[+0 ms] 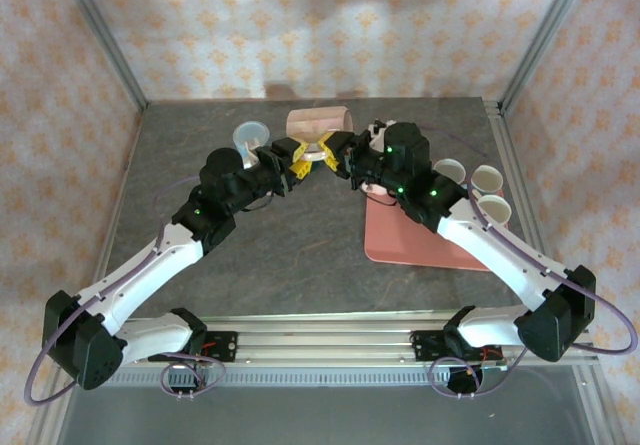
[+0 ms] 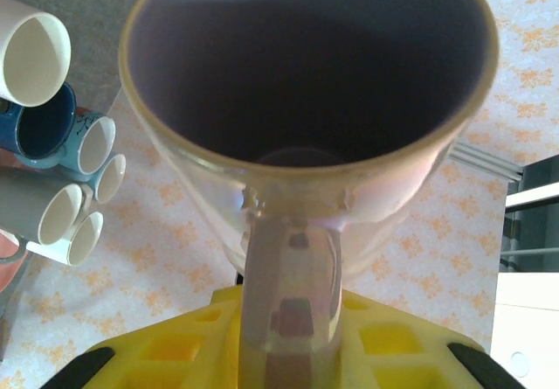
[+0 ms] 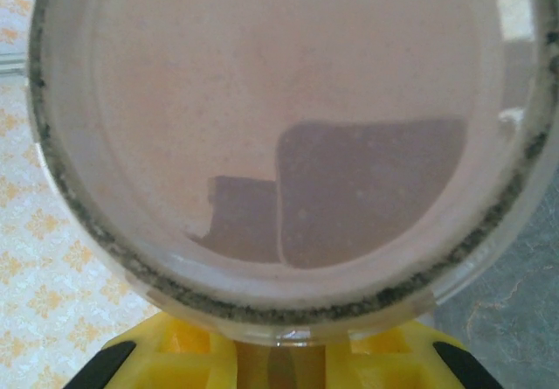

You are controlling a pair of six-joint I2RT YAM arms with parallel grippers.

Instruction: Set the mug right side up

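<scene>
- Since the mug (image 1: pixel 318 123) lies on its side just beyond the far left corner of the pink mat (image 1: pixel 420 240), both arms meet it there, probably to swing it upright.
- Left gripper (image 1: pixel 298 161), left of that corner, faces the mug's mouth with the handle (image 2: pixel 293 275) between nearly closed fingers; I cannot tell whether they pinch it.
- Right gripper (image 1: pixel 330 153), nearer the mat, faces the mug's base, jaws narrow, apparently clamped on the handle.

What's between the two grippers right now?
The mug, lying sideways between the left gripper and right gripper in the top view; its open mouth faces the left wrist camera, its base the right.
</scene>
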